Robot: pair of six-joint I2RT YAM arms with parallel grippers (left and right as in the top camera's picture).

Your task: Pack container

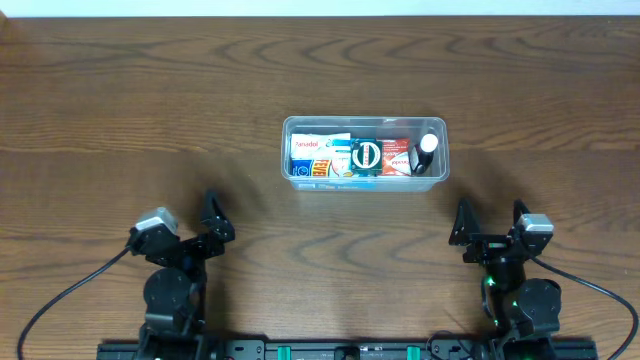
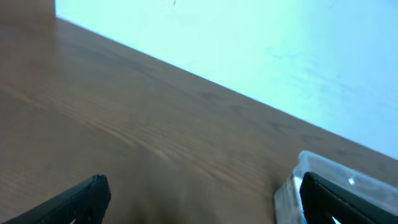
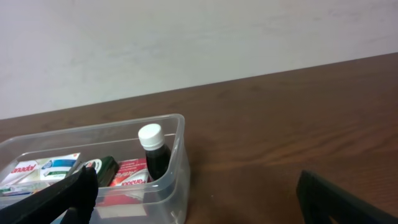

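Note:
The clear plastic container (image 1: 436,128) sits at the middle of the wooden table. Inside lie several small boxes (image 1: 322,157), a dark green box with a round logo (image 1: 365,155), a red box (image 1: 396,157) and a dark bottle with a white cap (image 1: 427,150). In the right wrist view the container (image 3: 177,149) holds the bottle (image 3: 153,154) upright at its near end. A corner of it shows in the left wrist view (image 2: 292,186). My left gripper (image 1: 212,222) is open and empty at the near left. My right gripper (image 1: 490,222) is open and empty at the near right.
Bare wooden table surrounds the container on all sides. A pale wall (image 3: 186,37) rises behind the far table edge. Black cables (image 1: 70,290) trail from the cameras on both grippers toward the front edge.

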